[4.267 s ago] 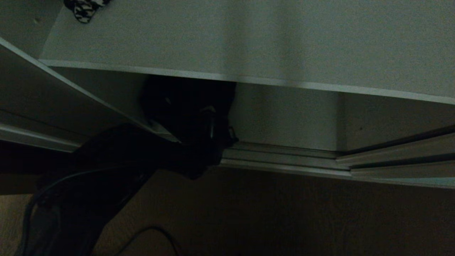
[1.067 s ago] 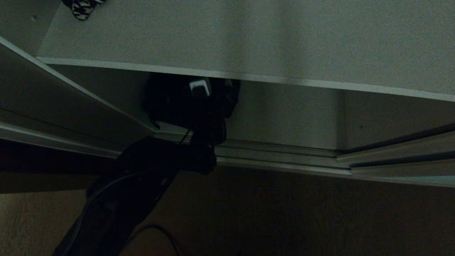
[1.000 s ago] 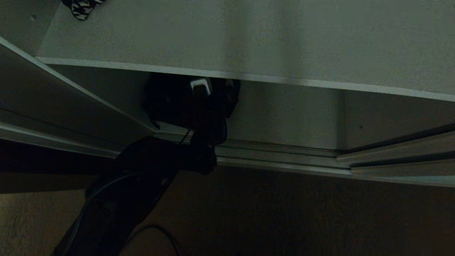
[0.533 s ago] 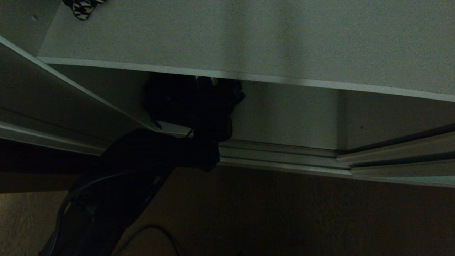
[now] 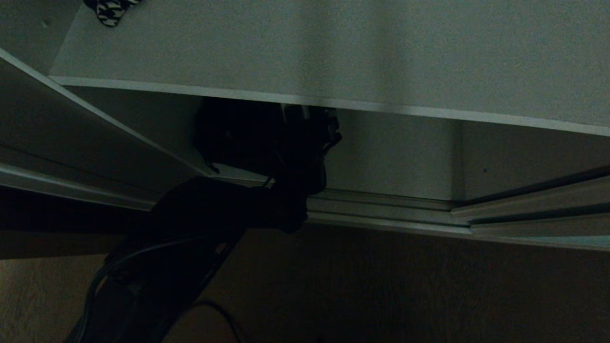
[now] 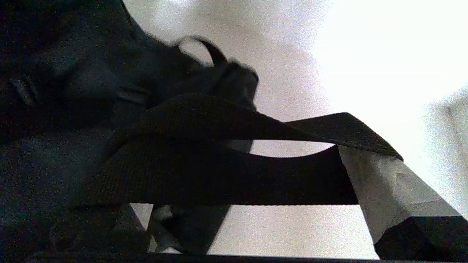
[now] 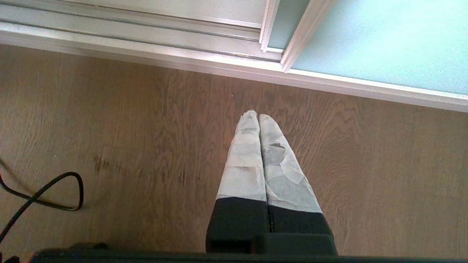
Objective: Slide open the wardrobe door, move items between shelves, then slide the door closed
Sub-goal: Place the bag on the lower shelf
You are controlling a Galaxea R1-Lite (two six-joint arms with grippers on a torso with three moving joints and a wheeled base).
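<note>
**A:** Where is the bag from your pincer?

**B:** My left pincer (image 5: 312,126) is inside the lower compartment, right under the front edge of the shelf (image 5: 333,52). The bag (image 5: 238,138) sits just to its left, slumped in the far left corner of that compartment. It is touching the pincer or very near it, but it is too dark there to say which.

**A:** Are you gripping it?

**B:** No. In the wrist view my fingers (image 6: 387,190) stand wide apart. A strap (image 6: 219,171) lies across the gap between them with one end draped over a fingertip, so it is resting on me, not pinched.

**A:** Which way does the strap run?

**B:** Its long axis runs crosswise from finger to finger, with the bulk of the bag beyond it. I judge that any pull straight back could drag the strap along, so it must slip off that fingertip first.

**A:** And the other arm?

**B:** My right pincer (image 7: 259,118) hangs over the floor (image 7: 146,128) with its fingers pressed together and nothing in them. It is near the track and the door (image 7: 384,40), which is slid to the right. The left arm is far nearer the bag.

**A:** Is anything else on the shelves?

**B:** There is one black-and-white patterned thing (image 5: 110,12) at the far left of the upper shelf. I cannot tell what it is.
</note>
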